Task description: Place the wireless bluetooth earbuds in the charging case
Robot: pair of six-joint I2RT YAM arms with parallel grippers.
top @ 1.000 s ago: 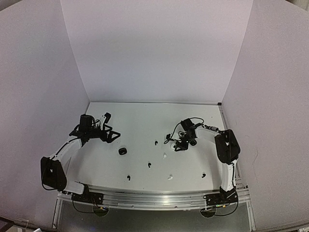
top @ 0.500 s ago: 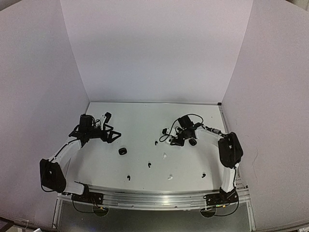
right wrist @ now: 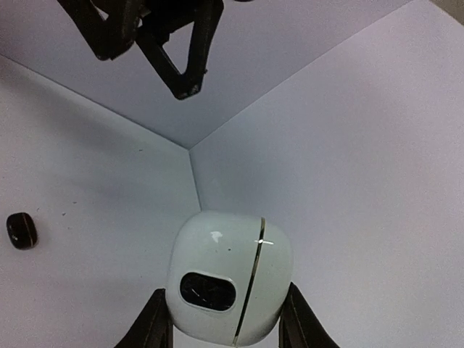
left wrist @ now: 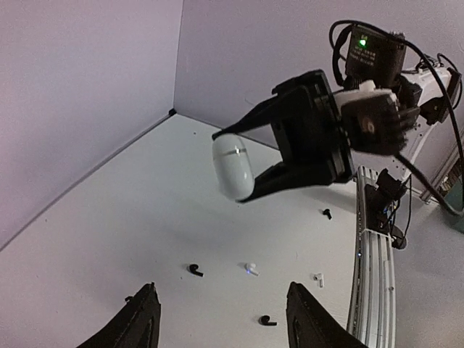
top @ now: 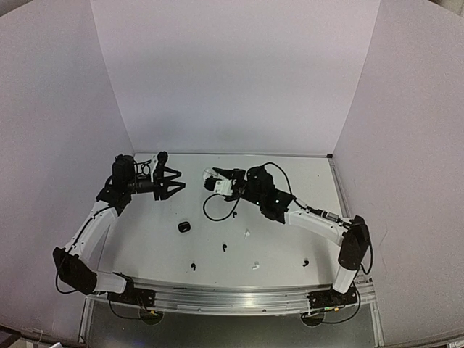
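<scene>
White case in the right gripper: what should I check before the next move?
1. Hold: ok, right gripper clamps the white case above the table.
2. Lid open: not ok, seam looks shut.
3. Left gripper free: ok, jaws apart, nothing between.
4. Earbuds loaded: not ok, those visible lie loose on the table.
5. Black case out of the way: ok, alone on the table.

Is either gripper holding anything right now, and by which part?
The right gripper holds the closed white charging case, pinched across its two opposite sides. The left gripper is open and empty.
</scene>
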